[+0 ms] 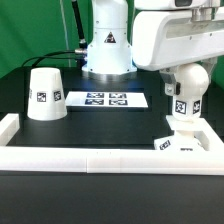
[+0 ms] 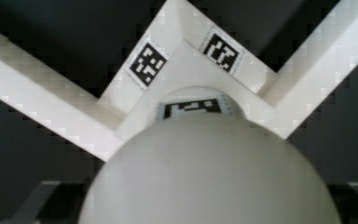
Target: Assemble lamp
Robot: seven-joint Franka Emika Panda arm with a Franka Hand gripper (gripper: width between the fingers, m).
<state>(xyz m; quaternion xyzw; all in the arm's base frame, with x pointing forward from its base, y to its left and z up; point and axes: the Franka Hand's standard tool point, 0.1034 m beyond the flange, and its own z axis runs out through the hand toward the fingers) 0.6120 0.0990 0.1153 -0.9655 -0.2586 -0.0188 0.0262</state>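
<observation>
One marker board between shade and bulb

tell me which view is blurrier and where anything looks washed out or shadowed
wrist view is blurrier: the bulb fills the near frame, soft-edged and dull grey, while the base tags behind it read sharper; exterior view is fairly sharp and evenly lit, the white shade and base slightly washed out against the dark table

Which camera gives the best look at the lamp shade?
The exterior view: the shade stands whole and unobstructed at that view's left. The wrist view shows none of it, only the bulb and the base.
</observation>
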